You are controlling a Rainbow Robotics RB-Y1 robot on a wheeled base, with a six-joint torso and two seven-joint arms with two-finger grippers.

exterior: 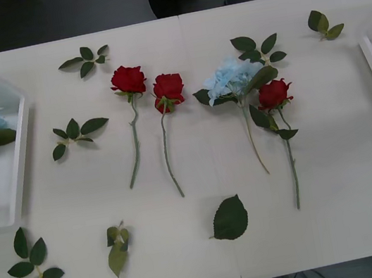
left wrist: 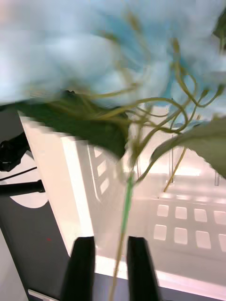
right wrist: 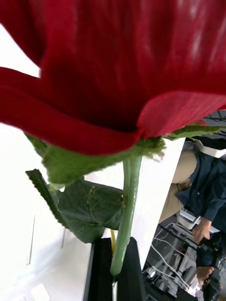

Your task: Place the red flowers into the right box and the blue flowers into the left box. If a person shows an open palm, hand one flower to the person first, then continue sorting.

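Overhead, right claw (right wrist: 114,268) pinching rose stem (right wrist: 127,207).

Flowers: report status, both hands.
Right hand shut on rose stem. Left hand open, blue flower stem between fingers, above left box. Three roses and another blue flower on table.

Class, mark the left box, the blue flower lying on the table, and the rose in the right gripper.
left box (exterior: 21,141), front view, on its rim.
blue flower (exterior: 227,78), front view, on its bloom.
rose (right wrist: 122,61), right wrist view, on its petals.
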